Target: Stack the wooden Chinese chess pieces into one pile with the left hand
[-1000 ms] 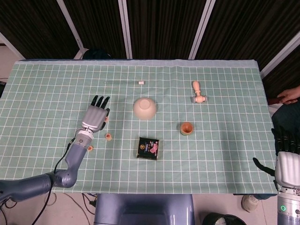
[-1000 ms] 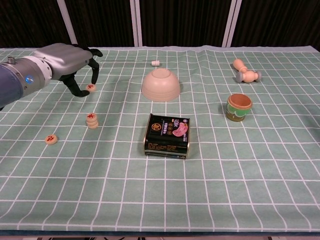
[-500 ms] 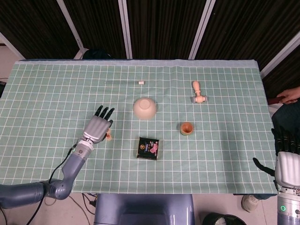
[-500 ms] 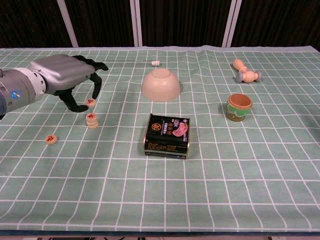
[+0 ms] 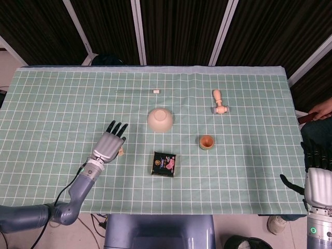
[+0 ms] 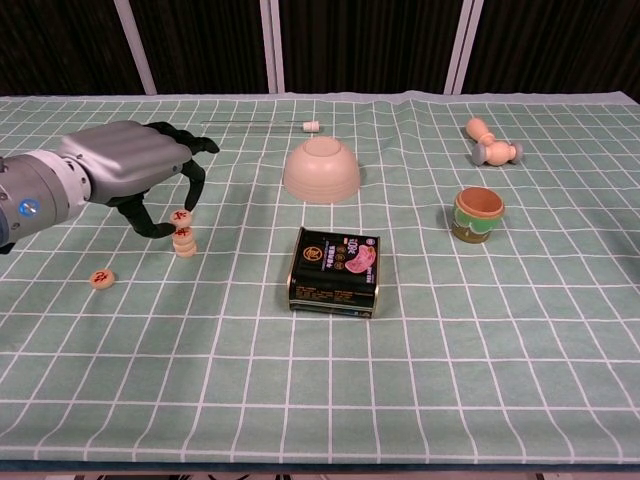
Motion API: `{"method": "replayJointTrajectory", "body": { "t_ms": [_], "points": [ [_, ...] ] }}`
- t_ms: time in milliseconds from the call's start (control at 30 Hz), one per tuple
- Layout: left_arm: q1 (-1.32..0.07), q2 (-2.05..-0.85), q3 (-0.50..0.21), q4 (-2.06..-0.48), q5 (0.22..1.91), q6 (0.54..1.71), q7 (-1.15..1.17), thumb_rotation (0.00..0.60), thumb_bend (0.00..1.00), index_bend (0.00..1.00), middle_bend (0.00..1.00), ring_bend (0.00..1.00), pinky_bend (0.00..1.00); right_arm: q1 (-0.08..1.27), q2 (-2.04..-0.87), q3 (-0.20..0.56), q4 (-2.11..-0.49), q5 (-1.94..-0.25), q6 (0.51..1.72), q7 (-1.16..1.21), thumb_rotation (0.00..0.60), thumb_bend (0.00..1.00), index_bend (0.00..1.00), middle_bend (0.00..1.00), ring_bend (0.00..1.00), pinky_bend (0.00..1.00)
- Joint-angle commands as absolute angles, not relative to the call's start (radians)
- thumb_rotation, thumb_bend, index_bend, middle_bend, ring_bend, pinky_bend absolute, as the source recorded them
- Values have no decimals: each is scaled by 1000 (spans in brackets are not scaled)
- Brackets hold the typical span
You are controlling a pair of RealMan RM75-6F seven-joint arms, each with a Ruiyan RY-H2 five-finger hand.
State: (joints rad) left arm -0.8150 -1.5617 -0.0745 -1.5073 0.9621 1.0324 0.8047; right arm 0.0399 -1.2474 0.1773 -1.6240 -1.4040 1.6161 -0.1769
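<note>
Left hand point(image 6: 125, 175) has come down and toward the robot over the last second: earlier it held a chess piece point(image 6: 181, 216) up near the far left of the cloth, now that piece is right over the pile point(image 6: 185, 243), pinched between thumb and a fingertip, other fingers point(image 6: 190, 150) stretched out forward past it. Piece looks tilted, at or just touching the pile top; cannot tell if it is seated yet. In head view the hand point(image 5: 109, 146) covers most of the pile, only a sliver shows at its right edge.

Meaning for the task: carry is done, this is the placing step. Judged next: level the piece, centre it, let go without nudging the pile. Risk is a tilted drop sliding off or knocking the pile.

Pile has not shifted. Loose piece point(image 6: 101, 279) has also stayed put on the counter point(image 6: 420, 380), left of and nearer the robot than the pile, well apart from it; that one is left to stack.

Right hand point(image 5: 316, 171) sits at the counter's right edge in head view, unchanged, holding nothing, fingers apart.

Counts: chess pieces, one in hand, one loose, pile looks like two but hard to be sure. One bowl point(image 6: 321, 171), upside down. One dark packet point(image 6: 336, 271). One small cup point(image 6: 478, 214). One wooden toy point(image 6: 490, 145) far right. One thin stick point(image 6: 262, 125) at the far edge.
</note>
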Motion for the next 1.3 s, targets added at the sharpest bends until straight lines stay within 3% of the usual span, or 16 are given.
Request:
{"method": "replayJointTrajectory", "body": {
  "t_ms": [33, 1300],
  "points": [
    [-814, -1562, -72, -1506, 965, 1033, 804, 600, 310, 494, 7, 0, 0, 40, -1247, 177, -1624, -1404, 1616, -177, 600, 232, 114, 13, 0, 0],
    [-812, -1582, -60, -1489, 965, 1037, 827, 600, 306, 458, 6, 0, 0, 39, -1249, 180, -1622, -1403, 1620, -178, 600, 232, 115, 13, 0, 0]
  ]
}}
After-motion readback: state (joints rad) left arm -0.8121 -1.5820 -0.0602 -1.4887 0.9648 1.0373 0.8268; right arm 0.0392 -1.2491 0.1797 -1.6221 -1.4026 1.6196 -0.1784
